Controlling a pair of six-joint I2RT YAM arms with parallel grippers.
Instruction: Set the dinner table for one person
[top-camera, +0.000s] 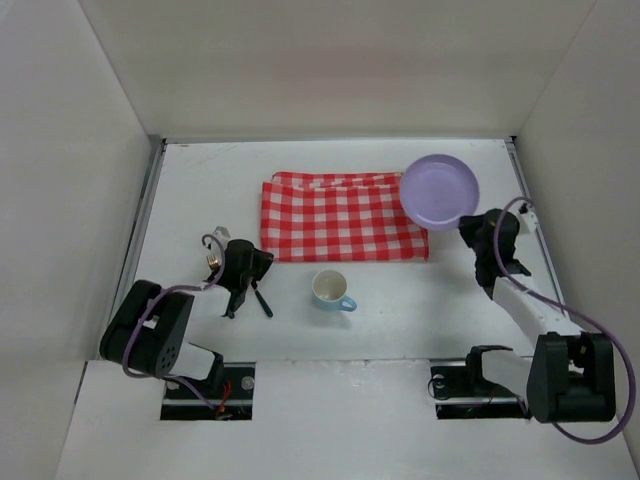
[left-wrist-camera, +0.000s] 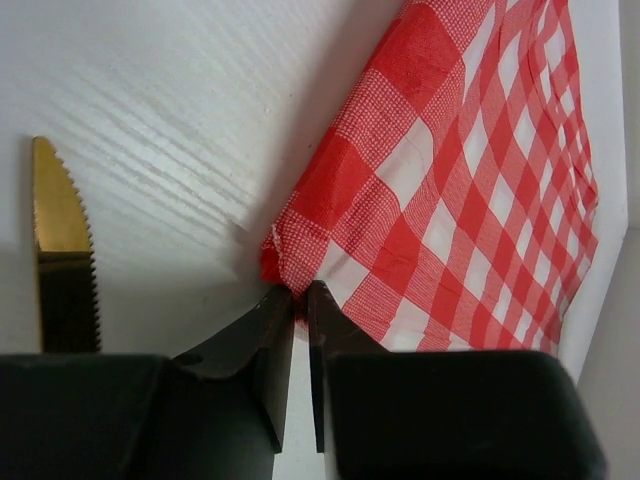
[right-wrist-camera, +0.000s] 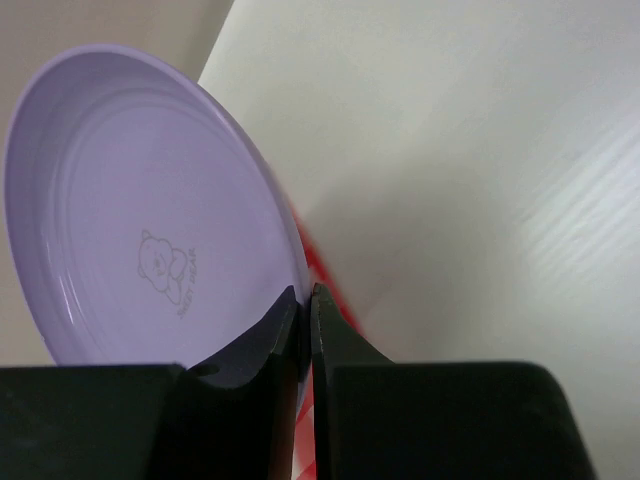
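The white dinner table (top-camera: 420, 300) carries a folded red-and-white checked cloth (top-camera: 340, 215) at its middle back. My left gripper (top-camera: 264, 257) is at the cloth's near left corner; in the left wrist view its jaws (left-wrist-camera: 300, 292) are slightly open at that corner of the cloth (left-wrist-camera: 450, 200). A pale purple plate (top-camera: 438, 190) hangs tilted over the cloth's right end, with my right gripper (top-camera: 468, 222) shut on its near rim. In the right wrist view the gripper (right-wrist-camera: 304, 294) pinches the plate (right-wrist-camera: 150, 210), which has a small bear print.
A light blue cup (top-camera: 331, 290) stands in front of the cloth. A knife (top-camera: 262, 299) with a dark handle lies beside my left gripper, its gold serrated blade (left-wrist-camera: 60, 220) on the table. A small gold-coloured piece (top-camera: 214, 258) sits left of the left wrist. Metal rails edge the table.
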